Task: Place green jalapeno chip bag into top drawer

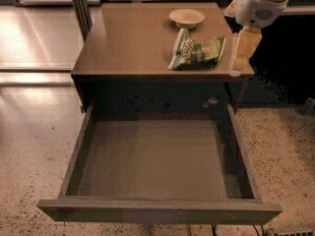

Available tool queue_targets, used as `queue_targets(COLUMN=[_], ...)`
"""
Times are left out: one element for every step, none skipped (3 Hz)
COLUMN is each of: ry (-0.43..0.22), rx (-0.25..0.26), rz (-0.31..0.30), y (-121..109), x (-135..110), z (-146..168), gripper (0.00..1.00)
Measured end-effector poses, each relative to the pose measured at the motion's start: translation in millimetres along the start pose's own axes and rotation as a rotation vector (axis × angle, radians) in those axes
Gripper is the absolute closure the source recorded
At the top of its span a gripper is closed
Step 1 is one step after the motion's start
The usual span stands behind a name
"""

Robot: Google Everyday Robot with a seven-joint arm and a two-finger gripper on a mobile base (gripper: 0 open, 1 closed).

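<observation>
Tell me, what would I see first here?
The big open drawer, pulled out at the bottom, bare inside. Next, the green bag lying on the tabletop near a bowl. The white gripper hangs at the tabletop's right edge, just beside the bag.

One camera looks steeply down from high in front of the open top drawer (157, 211), close in, facing the cabinet top (128, 38); the gripper (240, 58) hangs at upper right of frame.
</observation>
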State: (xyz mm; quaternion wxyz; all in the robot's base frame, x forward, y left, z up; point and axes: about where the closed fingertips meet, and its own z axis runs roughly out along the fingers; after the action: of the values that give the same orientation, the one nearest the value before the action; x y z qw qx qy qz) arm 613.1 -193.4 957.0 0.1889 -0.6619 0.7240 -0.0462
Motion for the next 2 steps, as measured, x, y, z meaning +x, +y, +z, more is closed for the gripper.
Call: queue_targets(ry=[-0.016,-0.046], rx=[-0.014,-0.042], rz=[-0.040,-0.073], y=[-23,-32], x=[-16,-30], z=[29,54], gripper=[0.00,0.00])
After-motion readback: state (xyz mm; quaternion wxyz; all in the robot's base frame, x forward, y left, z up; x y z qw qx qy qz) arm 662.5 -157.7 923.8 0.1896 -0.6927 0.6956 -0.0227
